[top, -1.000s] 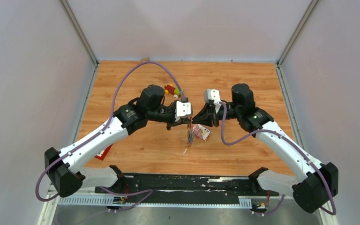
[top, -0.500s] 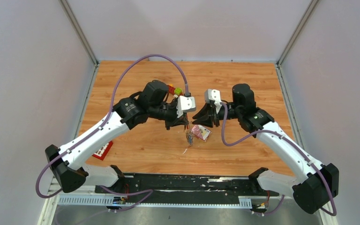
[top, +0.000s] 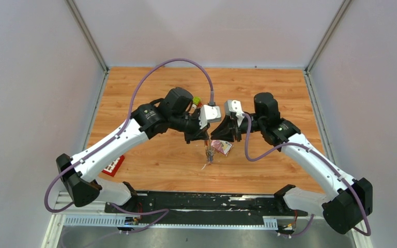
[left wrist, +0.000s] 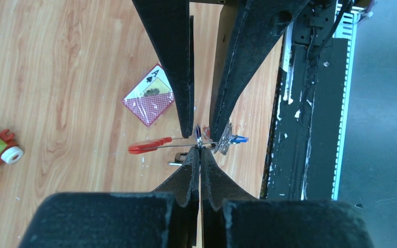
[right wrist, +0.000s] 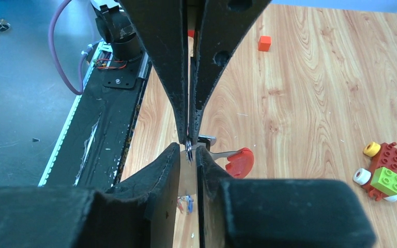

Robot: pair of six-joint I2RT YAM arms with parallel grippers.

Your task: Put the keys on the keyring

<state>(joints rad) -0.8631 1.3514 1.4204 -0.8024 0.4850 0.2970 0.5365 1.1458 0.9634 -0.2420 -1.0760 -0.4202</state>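
Less gap: left gripper (left wrist: 198, 154), right gripper (right wrist: 188, 150)

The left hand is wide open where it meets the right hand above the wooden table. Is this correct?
No. The left hand is shut, pinching the keyring, as the left wrist view shows. It does meet the right hand above the wooden table.

You have a wooden table (top: 150, 165) enclosed by plain pale walls (top: 31, 77) left, right and far. Metal posts (top: 85, 33) stand at both far corners. Lighting is even.
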